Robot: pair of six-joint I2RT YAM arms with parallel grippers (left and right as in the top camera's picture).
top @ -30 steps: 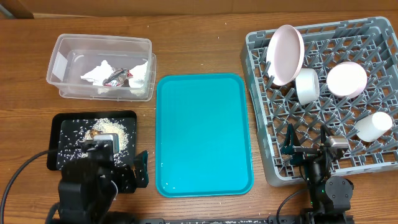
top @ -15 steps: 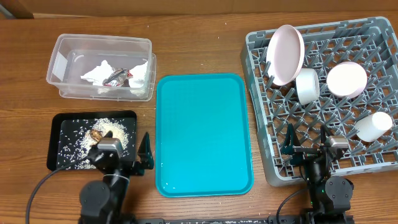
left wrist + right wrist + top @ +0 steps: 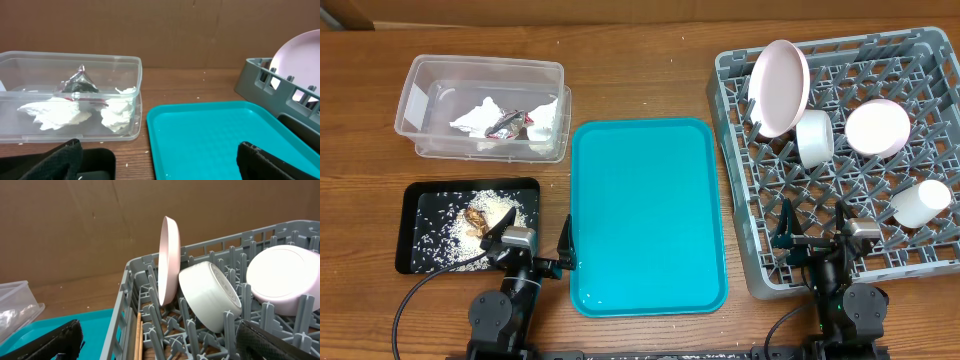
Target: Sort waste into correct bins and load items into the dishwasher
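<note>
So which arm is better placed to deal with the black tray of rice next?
Left. The left gripper hangs open at the black tray's near corner, by the teal tray's edge. The right gripper is over the dish rack, on the far side of the teal tray.

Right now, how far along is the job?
Done: pink plate, white bowl, pink bowl and cup in the rack; wrappers in the clear bin; rice on the black tray. In hand: nothing, left gripper and right gripper open. Left: nothing shows on the teal tray.
</note>
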